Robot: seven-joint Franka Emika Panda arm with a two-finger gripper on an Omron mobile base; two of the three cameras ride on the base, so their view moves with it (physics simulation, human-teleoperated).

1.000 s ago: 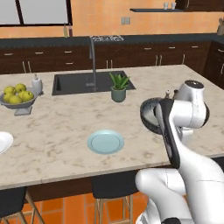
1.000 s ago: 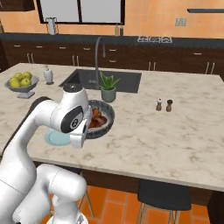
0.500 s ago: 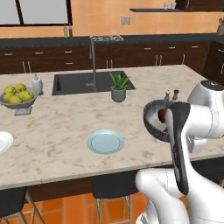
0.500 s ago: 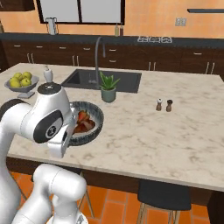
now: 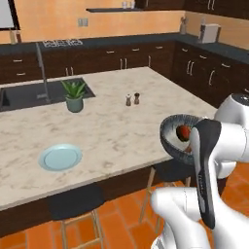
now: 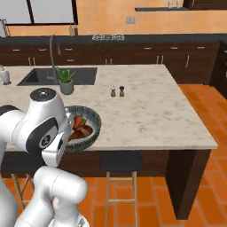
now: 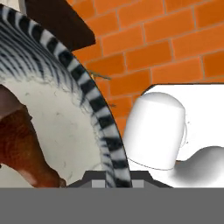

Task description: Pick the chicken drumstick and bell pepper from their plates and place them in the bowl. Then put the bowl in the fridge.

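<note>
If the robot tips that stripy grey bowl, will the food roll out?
Probably, yes. The round grey bowl has shallow sloping sides, so the squat red bell pepper may roll. The reddish-brown drumstick lies loose and might slide. The gripper pinches just the rim, so the bowl could wobble.

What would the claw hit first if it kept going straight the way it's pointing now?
Probably the orange tile floor. The claw is shut on the bowl rim, and past the rim the hand view looks down at floor. A white robot part sits close beside that line; depth is unclear.
</note>
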